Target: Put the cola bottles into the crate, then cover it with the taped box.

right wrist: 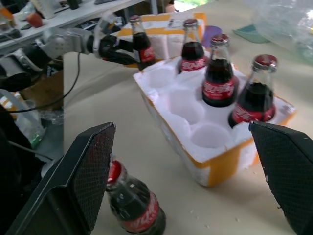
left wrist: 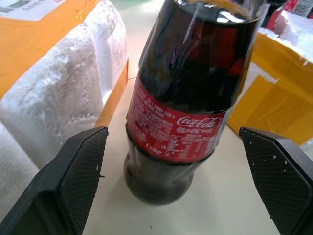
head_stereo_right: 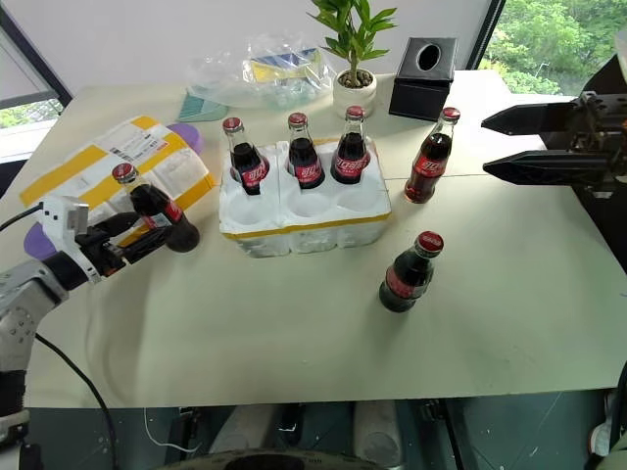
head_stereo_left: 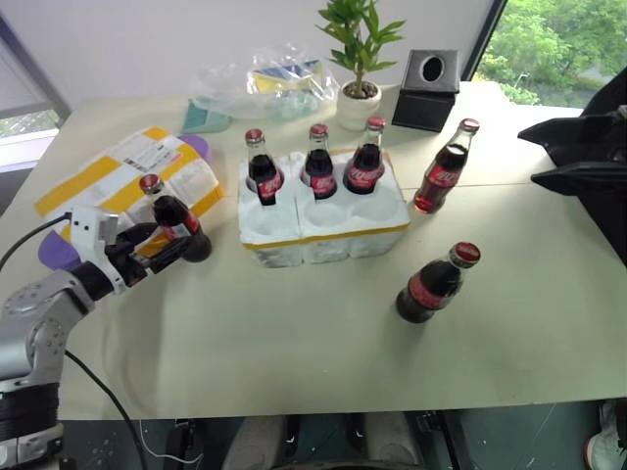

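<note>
Left hand (head_stereo_right: 147, 238) open around cola bottle (head_stereo_right: 155, 209), beside taped box (head_stereo_right: 108, 166).

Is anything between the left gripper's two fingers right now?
Yes: a cola bottle stands between the open left gripper fingers, untouched, in the left wrist view.

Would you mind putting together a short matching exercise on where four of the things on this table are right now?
Things:
1. left gripper
2. taped box
3. crate
4. tissue box

Places or states:
A. holds three cola bottles in its back row, front wells empty
B. black, at the far edge beside the potted plant
C. open, fingers either side of a standing cola bottle
D. lying to the left of the crate, shipping label up

Pairs: 1-C, 2-D, 3-A, 4-B
</note>
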`<action>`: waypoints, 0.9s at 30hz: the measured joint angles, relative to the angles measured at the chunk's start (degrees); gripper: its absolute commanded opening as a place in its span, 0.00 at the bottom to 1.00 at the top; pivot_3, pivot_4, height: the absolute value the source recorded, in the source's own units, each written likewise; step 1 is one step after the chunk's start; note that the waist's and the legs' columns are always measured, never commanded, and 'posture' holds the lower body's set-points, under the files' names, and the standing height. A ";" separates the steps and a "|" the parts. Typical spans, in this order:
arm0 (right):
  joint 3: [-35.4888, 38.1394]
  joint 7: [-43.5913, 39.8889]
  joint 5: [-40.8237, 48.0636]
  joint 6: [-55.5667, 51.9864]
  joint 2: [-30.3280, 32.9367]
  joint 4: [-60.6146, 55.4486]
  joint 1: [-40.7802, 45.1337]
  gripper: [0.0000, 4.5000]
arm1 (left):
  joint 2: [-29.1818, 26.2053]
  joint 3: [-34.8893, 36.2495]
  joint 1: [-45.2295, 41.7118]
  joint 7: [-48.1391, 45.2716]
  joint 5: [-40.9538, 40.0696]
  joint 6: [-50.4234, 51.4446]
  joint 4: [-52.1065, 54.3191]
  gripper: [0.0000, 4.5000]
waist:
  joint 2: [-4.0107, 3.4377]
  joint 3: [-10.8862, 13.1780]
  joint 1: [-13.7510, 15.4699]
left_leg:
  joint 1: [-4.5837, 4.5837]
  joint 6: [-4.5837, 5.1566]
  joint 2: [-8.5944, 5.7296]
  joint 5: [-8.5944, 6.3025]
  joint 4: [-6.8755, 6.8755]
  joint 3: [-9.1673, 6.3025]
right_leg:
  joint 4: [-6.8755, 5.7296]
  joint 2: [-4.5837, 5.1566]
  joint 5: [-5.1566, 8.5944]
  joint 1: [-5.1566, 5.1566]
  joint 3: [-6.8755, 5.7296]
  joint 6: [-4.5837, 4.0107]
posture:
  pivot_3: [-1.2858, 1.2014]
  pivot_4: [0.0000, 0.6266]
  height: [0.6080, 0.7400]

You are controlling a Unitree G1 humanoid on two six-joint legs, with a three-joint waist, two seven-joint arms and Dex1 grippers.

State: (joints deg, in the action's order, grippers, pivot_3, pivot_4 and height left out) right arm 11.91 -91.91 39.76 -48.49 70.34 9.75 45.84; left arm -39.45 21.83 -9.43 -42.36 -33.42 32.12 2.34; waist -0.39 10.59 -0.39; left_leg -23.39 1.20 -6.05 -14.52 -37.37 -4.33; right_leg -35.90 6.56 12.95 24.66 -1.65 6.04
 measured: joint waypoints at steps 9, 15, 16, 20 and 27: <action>0.25 1.07 3.62 -2.43 -0.09 -5.54 -1.64 1.00 | 2.40 -3.73 -5.80 0.30 3.03 -2.72 -6.87 1.00 | 0.01 0.00 1.01 | 0.00 0.00 -0.03 0.01 -0.08 0.01 | -0.11 0.03 0.00 0.02 0.00 0.00 | 0.52 0.24 1.00; 0.24 0.84 5.00 -2.71 -0.09 -7.48 -1.63 1.00 | 3.52 -5.41 -8.01 0.05 4.48 -4.03 -9.62 0.88 | 0.03 0.00 1.10 | -0.01 0.00 -0.03 0.01 -0.10 0.01 | -0.11 0.03 0.00 0.02 0.00 0.01 | 0.52 0.24 1.00; 0.23 0.91 5.04 -2.84 -0.09 -7.48 -1.63 1.00 | 3.58 -5.55 -8.06 -0.23 4.50 -4.19 -9.61 0.81 | 0.03 0.00 1.10 | -0.01 0.00 -0.03 0.01 -0.10 0.01 | -0.11 0.03 0.00 0.02 0.00 0.01 | 0.52 0.24 1.00; 0.21 1.29 5.05 -2.85 -0.18 -7.49 -1.63 1.00 | 3.54 -5.61 -8.22 -0.88 4.63 -4.38 -9.59 0.62 | 0.03 0.00 1.08 | -0.01 -0.01 -0.02 0.01 -0.10 0.01 | -0.13 0.03 0.00 0.03 0.00 0.00 | 0.52 0.24 1.00; 0.21 2.28 4.98 -2.07 -1.47 -7.51 -2.56 1.00 | 1.60 -4.82 -7.54 -2.39 3.12 -1.52 -8.44 0.62 | 0.08 0.03 1.03 | -0.05 0.00 -0.03 0.01 -0.09 0.01 | -0.12 0.02 0.00 0.07 0.00 0.00 | 0.52 0.24 1.00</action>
State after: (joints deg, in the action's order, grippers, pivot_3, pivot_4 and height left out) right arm 12.12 -89.63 44.74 -50.56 68.87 2.24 43.28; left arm -37.84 17.00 -16.97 -44.75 -30.31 30.60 -6.10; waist -0.31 10.62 0.64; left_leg -23.44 1.20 -6.07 -14.51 -37.46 -4.32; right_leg -36.01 6.59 12.95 24.73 -1.65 6.05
